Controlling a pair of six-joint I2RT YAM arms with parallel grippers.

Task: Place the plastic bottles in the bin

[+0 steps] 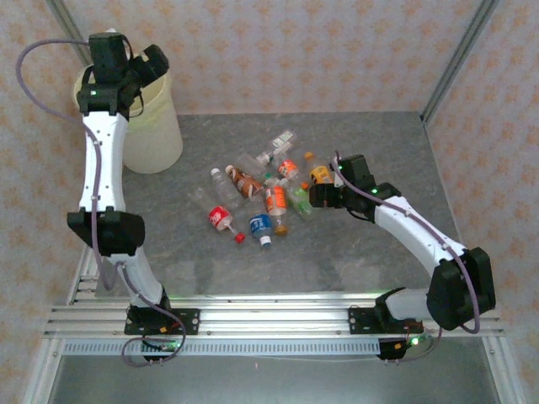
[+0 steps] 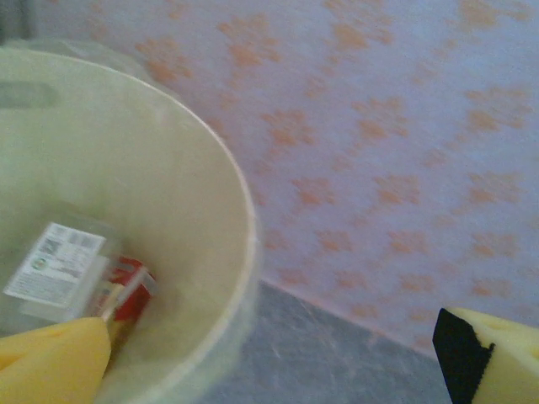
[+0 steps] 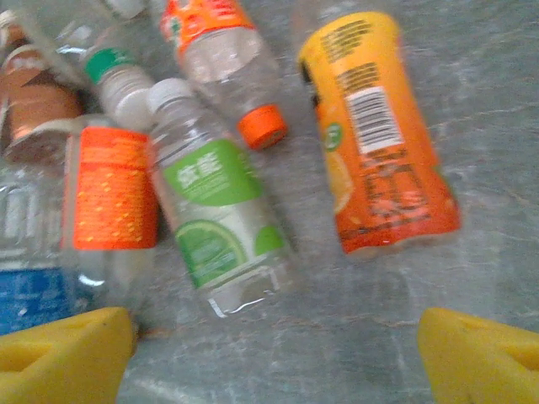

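Fingers of the left gripper (image 2: 269, 370) stood spread wide in the left wrist view, one yellow pad (image 2: 50, 366) at the lower left corner and its mate at the lower right, with nothing pinched between them. That camera looked past the rim of the bin (image 2: 246, 227) and showed what the overhead camera did not: a clear bottle (image 2: 63, 269) with a white label lay inside against the wall, something red beside it. It sat just above the left pad; whether the pad touched it I could not tell. From overhead, the left arm reached to the far left corner of the table (image 1: 379, 143), its gripper over the bin's mouth.

The right gripper (image 3: 269, 362) was open too, its yellow pads apart at the bottom corners of the right wrist view and gripping nothing. Beyond them lay a green-labelled bottle (image 3: 219, 219) and an orange-labelled bottle (image 3: 379, 143), bare grey table between the two, neither touched by a pad. An orange-capped bottle (image 3: 223, 59) lay farther off, its cap just beside the green-labelled one. Overhead, the heap of plastic bottles (image 1: 261, 194) sat at mid-table, well apart from the bin, with the right gripper at its right edge.
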